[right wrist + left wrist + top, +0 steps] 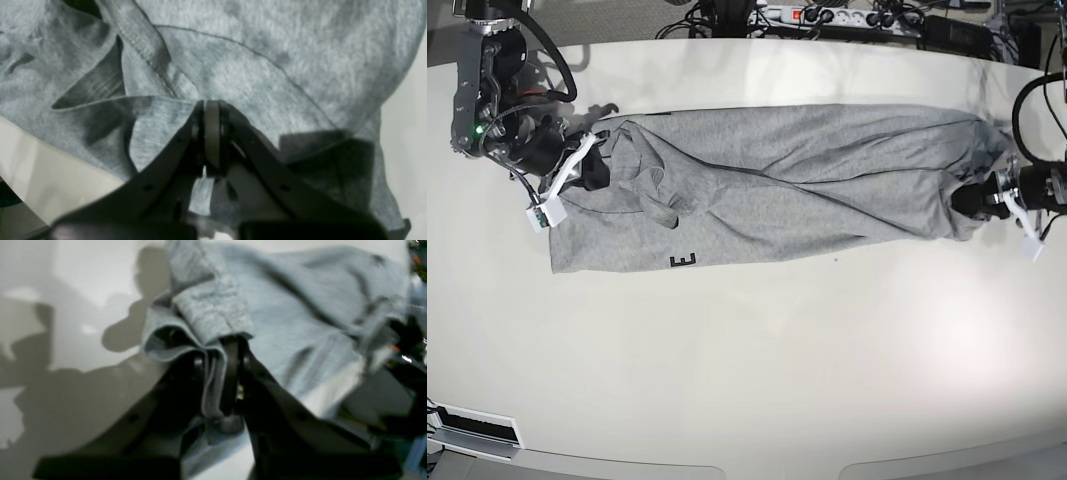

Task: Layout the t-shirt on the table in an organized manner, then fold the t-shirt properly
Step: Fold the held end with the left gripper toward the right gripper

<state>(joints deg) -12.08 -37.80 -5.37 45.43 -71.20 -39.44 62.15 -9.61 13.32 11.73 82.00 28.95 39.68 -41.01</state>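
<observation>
Across the table [757,380], the t-shirt [767,200] is lying lengthwise, left gripper [220,350] clenching one end and right gripper [211,106] shut and empty above the other.

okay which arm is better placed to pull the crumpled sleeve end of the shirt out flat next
Right. The right pincer is already above the t-shirt at the bunched, folded-over end. The left pincer grips the far end, away from those folds.
</observation>
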